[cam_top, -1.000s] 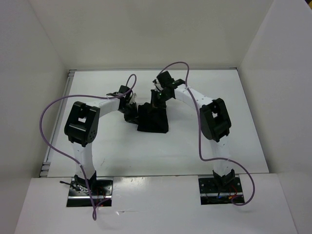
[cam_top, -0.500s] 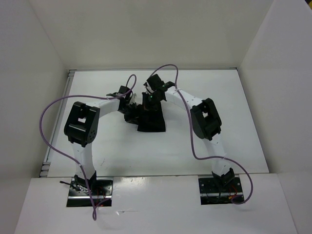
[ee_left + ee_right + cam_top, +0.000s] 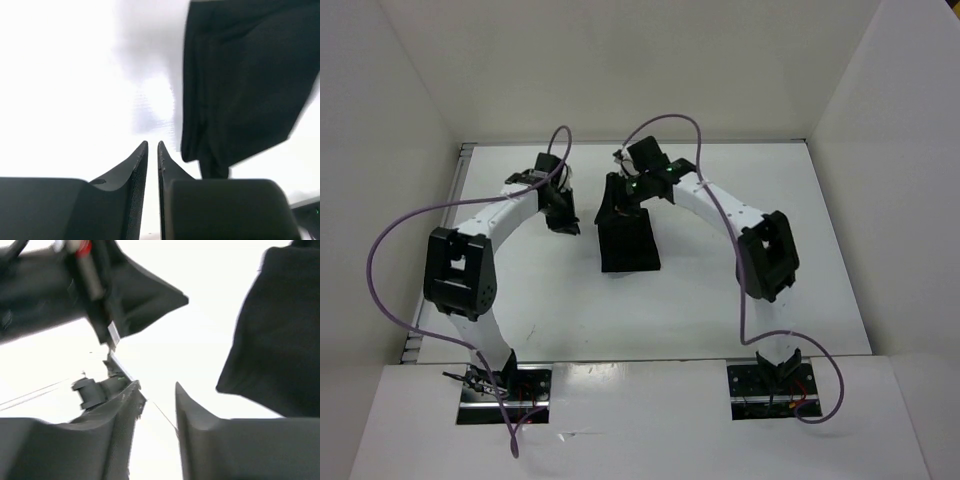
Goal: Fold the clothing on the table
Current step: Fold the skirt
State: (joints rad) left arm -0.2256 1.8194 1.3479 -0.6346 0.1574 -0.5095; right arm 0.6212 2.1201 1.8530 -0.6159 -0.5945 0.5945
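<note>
Lying flat on the white desk point(image 3: 520, 290), the clothing point(image 3: 630, 243) is a plain matte black piece gathered into a compact, roughly rectangular block. Its edges are straight on the near side and more rumpled at the far end. No marks show on it.

Left tool point(image 3: 564, 218): jaws stand only a thin slit apart, with nothing between them. It hangs over bare desk. In the left wrist view the clothing point(image 3: 245, 75) sits to the right of this tool point(image 3: 152, 146), near but not touching.

Right tool point(image 3: 613, 203): jaws clearly parted and empty. It is poised at the far left corner of the clothing. In the right wrist view the fabric point(image 3: 280, 340) lies just to the right of this tool point(image 3: 157, 387) and is not between its fingers. Whether a finger brushes the cloth I cannot tell; the picture is blurred.

The two tools are near each other, only open space between them. Ahead and left of the right tool is the left arm's dark wrist point(image 3: 115, 290). Purple cables point(image 3: 390, 240) loop from each arm. White walls point(image 3: 620, 70) enclose the desk.
</note>
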